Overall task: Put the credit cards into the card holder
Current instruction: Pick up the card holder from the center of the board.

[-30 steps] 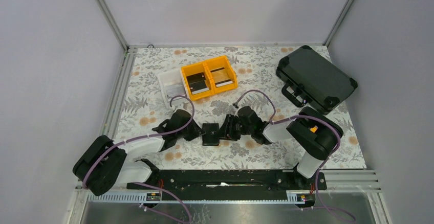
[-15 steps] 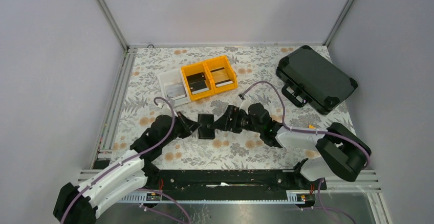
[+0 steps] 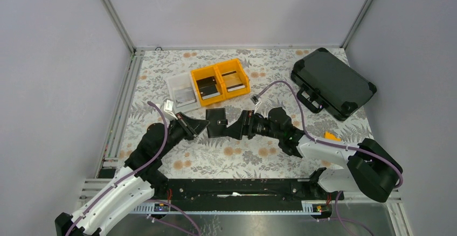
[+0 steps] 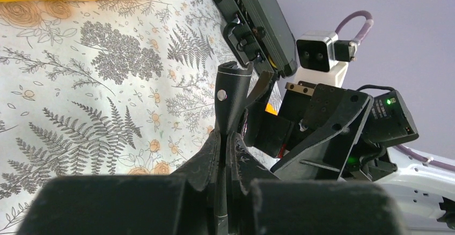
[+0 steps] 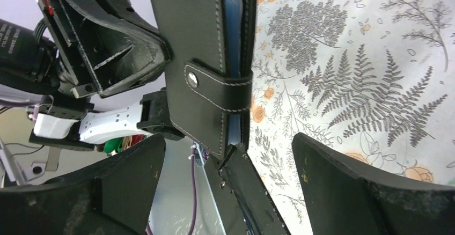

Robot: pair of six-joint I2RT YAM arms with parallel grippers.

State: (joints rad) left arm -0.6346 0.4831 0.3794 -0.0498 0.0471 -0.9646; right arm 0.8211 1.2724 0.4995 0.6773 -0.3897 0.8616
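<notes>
Card holder [image 3: 217,123] shifted farther out — left gripper [image 4: 225,141] clamps it.

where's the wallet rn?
Top view: the wallet is mid-table, just before the yellow bins, pinched by the left claw, with the open right claw opposite.

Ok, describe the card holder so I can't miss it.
Find the yellow bins at the back. Just in front, pinched by the left end effector, is the card holder: small, black, snap-tabbed, unlike the big latched case.
</notes>
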